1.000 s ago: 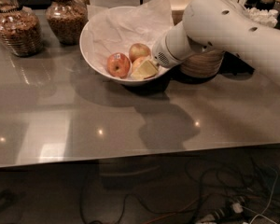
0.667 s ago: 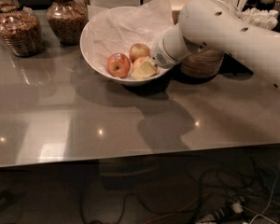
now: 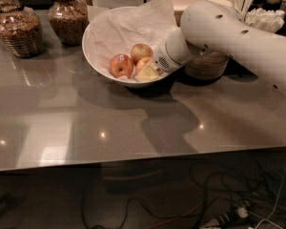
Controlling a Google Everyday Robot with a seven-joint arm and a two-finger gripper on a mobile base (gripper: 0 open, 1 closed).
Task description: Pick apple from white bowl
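The white bowl (image 3: 97, 44), lined with crumpled white paper, stands at the back of the grey table. It holds three apples. The orange-red apple (image 3: 143, 62) lies at the bowl's right side, right against my gripper (image 3: 149, 72), which reaches down into the bowl from the right and covers the apple's lower right part. The darker red apple with a sticker (image 3: 121, 65) lies just left of it. The paler apple (image 3: 141, 51) lies behind it. My white arm (image 3: 229, 32) comes in from the upper right.
Two glass jars of brown food (image 3: 19, 30) (image 3: 67, 20) stand at the back left. Stacked beige bowls (image 3: 207, 66) sit behind my wrist, with cups and cutlery (image 3: 262, 18) at the back right. The table's front edge (image 3: 133, 161) has cables below it.
The orange-red apple still shows at the gripper's tip, where earlier it was visible with the two other apples. The arm has shifted only slightly.
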